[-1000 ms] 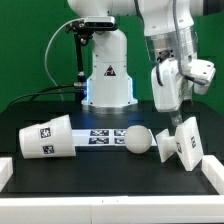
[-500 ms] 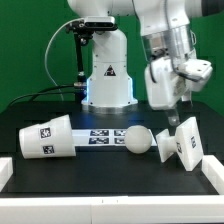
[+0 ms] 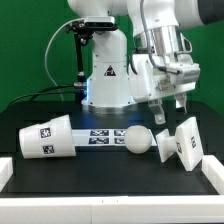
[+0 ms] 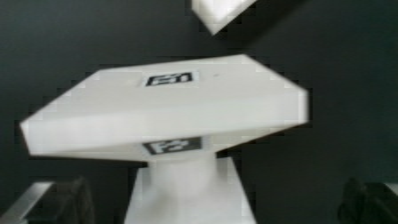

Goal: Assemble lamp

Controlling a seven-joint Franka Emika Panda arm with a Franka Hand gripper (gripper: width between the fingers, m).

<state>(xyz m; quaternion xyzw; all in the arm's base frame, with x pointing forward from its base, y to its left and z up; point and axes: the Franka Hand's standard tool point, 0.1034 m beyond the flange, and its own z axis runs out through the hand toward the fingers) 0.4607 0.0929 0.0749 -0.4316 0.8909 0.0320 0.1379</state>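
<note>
The white conical shade lies on its side at the exterior view's left. The rounded bulb lies on the black table near the middle. The boxy base stands tilted on an edge at the exterior view's right. My gripper hangs open and empty above the base, not touching it. In the wrist view the base shows its tags below the gripper, whose dark fingers stand wide apart at the frame's sides.
The marker board lies flat between the shade and the bulb. The arm's white pedestal stands behind it. A white rim runs along the table's front edge. Another white piece shows at the wrist view's edge.
The wrist has turned and the gripper has shifted a little toward the exterior view's left, above the base. The shade, bulb and base have not moved.
</note>
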